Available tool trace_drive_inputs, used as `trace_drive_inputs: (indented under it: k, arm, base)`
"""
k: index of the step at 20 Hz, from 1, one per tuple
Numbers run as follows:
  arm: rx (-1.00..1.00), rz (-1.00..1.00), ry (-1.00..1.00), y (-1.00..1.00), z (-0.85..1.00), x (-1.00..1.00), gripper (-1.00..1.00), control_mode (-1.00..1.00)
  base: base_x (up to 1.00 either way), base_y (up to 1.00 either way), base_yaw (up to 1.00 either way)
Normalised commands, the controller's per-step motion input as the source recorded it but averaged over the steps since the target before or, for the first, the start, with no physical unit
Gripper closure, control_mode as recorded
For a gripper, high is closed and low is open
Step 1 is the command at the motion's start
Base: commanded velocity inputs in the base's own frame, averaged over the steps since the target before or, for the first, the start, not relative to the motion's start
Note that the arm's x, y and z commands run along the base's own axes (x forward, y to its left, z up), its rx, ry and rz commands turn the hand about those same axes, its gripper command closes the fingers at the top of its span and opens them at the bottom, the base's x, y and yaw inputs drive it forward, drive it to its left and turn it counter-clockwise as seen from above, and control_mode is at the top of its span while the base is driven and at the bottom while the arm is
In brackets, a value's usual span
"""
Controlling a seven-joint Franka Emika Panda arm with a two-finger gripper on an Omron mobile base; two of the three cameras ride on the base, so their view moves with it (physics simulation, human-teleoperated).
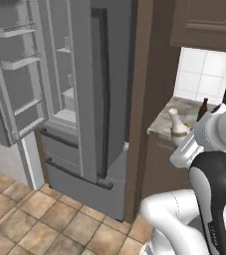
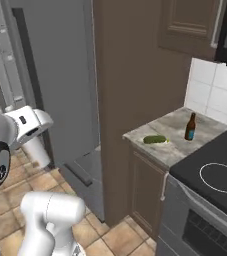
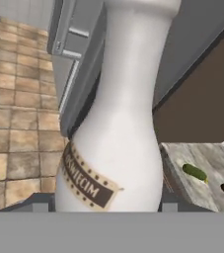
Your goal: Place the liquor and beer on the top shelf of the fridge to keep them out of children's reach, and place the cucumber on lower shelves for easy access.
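The liquor [image 3: 116, 148], a pale bottle with a brown label band, sits close in front of the hand camera. My gripper [image 3: 103, 207] is shut on its lower body, and it hangs off the counter beside the fridge [image 1: 112, 99]. From the base views the liquor [image 1: 176, 124] [image 2: 37, 150] sticks out of the hand. The beer [image 2: 190, 126] [image 1: 202, 109] stands upright on the counter [image 2: 177, 150]. Left of it lies the cucumber [image 2: 154, 139] [image 3: 194, 172]. The fridge's left door [image 1: 15, 74] is open. Inside, grey shelf panels [image 1: 64, 50] show edge-on.
A tall brown cabinet panel [image 2: 130, 90] separates the fridge from the counter. A black stove top [image 2: 215, 175] adjoins the counter on the right. Upper cabinets [image 1: 204, 22] hang above. The open door's bins [image 1: 20, 62] jut out on the left, over tiled floor [image 1: 35, 214].
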Motion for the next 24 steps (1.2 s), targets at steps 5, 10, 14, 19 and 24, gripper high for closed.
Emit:
trace_drive_inputs:
  k: [5,10,14,19,24]
  arm:
    - [0.0,0.0,0.0,0.0,0.0,0.0,1.0,1.0]
    - [0.0,0.0,0.0,0.0,0.0,0.0,1.0,1.0]
    - [0.0,0.0,0.0,0.0,0.0,0.0,1.0,1.0]
    - [0.0,0.0,0.0,0.0,0.0,0.0,1.0,1.0]
    - [0.0,0.0,0.0,0.0,0.0,0.0,1.0,1.0]
  base:
    - [0.03,0.39,0.52]
    - [0.21,0.64,0.43]
    - [0.29,0.87,0.36]
    - [0.38,1.0,0.25]
    - [0.51,0.91,0.09]
